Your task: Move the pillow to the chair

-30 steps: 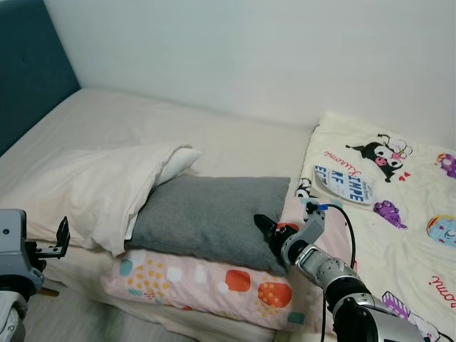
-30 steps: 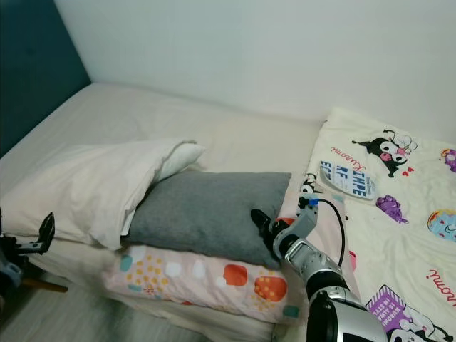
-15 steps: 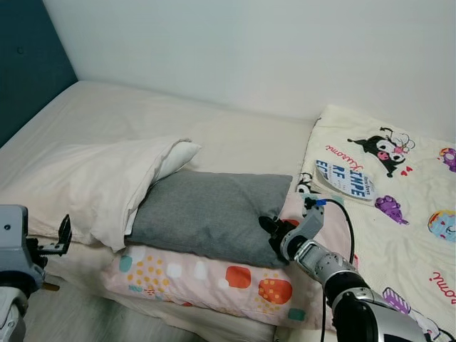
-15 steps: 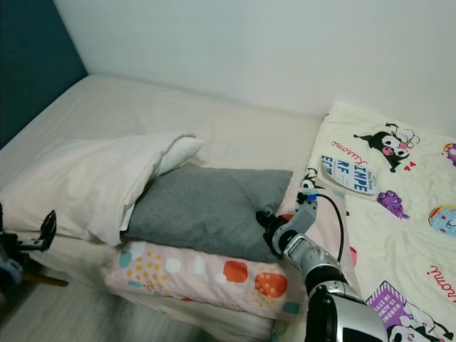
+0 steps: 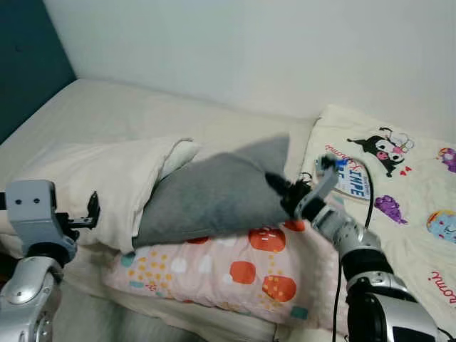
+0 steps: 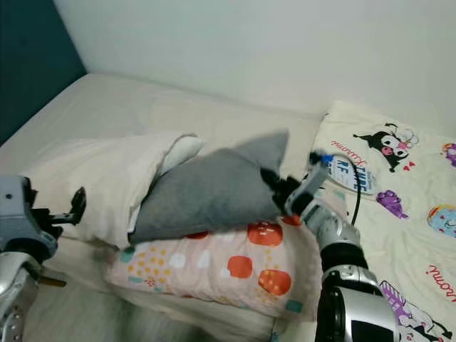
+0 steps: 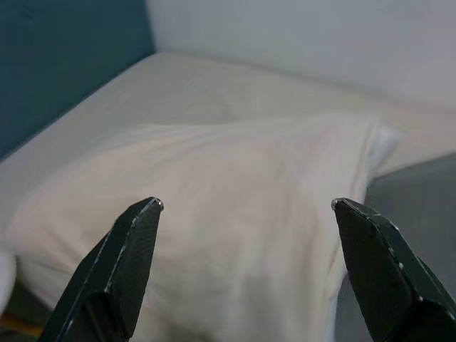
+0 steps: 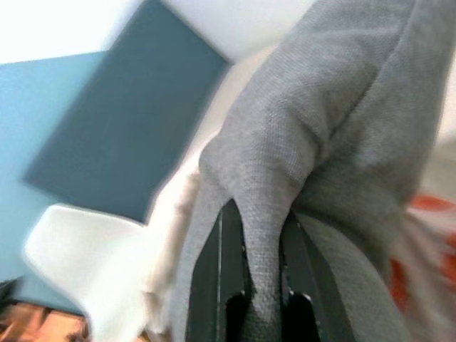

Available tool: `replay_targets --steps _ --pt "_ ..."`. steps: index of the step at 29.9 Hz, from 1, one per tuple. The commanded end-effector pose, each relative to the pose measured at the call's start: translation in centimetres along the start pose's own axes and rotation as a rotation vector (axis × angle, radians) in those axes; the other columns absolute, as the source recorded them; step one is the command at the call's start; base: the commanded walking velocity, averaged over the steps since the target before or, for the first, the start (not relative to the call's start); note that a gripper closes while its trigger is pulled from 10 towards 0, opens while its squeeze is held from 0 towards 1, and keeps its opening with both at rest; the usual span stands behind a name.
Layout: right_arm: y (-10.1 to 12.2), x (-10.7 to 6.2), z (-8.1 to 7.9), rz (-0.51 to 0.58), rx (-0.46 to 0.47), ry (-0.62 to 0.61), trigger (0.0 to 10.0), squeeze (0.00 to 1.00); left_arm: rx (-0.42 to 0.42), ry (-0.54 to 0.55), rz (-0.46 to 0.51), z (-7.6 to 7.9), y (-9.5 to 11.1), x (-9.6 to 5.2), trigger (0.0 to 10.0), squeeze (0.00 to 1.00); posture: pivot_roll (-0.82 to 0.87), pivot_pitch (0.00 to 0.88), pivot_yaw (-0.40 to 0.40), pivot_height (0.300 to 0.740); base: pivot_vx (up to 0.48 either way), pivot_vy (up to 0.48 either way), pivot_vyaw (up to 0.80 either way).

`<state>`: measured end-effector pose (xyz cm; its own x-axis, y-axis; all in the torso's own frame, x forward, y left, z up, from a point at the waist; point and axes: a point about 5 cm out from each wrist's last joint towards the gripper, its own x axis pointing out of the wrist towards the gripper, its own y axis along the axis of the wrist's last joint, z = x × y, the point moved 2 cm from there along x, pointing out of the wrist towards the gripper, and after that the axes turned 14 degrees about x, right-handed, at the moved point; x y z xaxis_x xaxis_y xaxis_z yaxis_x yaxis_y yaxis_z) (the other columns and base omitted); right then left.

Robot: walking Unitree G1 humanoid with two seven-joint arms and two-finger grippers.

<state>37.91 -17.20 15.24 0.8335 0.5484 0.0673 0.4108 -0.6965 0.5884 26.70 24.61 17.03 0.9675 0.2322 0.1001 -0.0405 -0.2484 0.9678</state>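
The grey pillow (image 5: 214, 196) is tilted up off the dotted pink pillow (image 5: 228, 274) near the bed's front edge, its right side edge pinched between the closed fingers of the right gripper (image 5: 279, 187). The right wrist view shows fabric bunched around those fingers (image 8: 226, 285). The left gripper (image 7: 246, 214) hangs spread wide before the cream pillow (image 7: 235, 214). A fan (image 5: 350, 178) on the cartoon blanket (image 5: 406, 199) has partly readable lettering.
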Motion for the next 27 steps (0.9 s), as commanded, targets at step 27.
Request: replay_targets --steps 27 --pt "2.0 1.1 -17.7 0.081 -0.164 0.737 0.0 0.00 -0.016 0.019 0.070 2.9 0.4 2.2 10.0 0.00 0.08 0.000 -0.051 0.740 0.000 0.000 0.53"
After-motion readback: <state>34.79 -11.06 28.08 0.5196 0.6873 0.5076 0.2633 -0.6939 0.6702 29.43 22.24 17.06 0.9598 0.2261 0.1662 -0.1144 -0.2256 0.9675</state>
